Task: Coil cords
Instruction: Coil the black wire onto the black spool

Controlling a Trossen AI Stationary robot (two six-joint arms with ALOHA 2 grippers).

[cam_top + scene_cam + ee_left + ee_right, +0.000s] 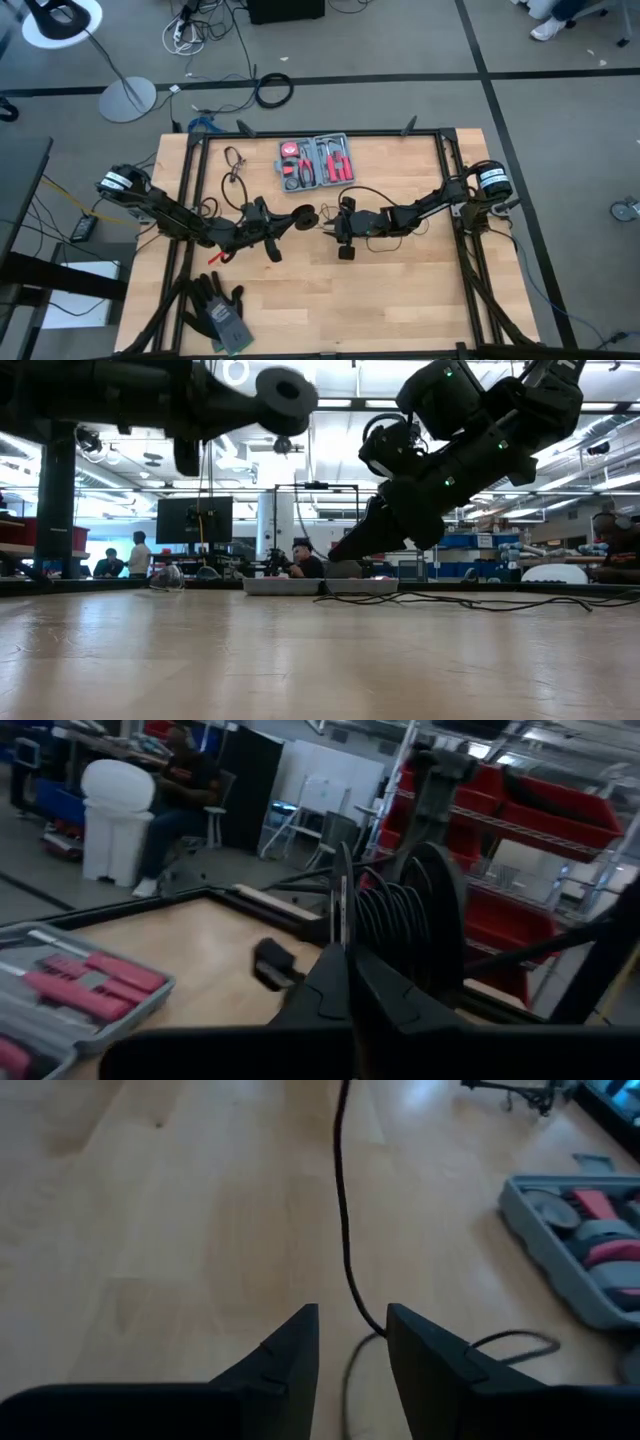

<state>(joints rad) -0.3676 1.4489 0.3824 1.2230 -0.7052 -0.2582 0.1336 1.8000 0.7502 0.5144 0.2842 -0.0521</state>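
Between the two grippers, near the middle of the table point(400, 290), the cords point(343, 1220) trail across the wood. Right gripper point(352, 1342) hangs low with its fingers apart, the thin black wire running between them, seemingly untouched. Left gripper point(347, 975) has its fingers pressed together on a round black disc wound with wire point(415, 925) (probably the puck end). Behind both lies a grey tool kit point(316, 161).
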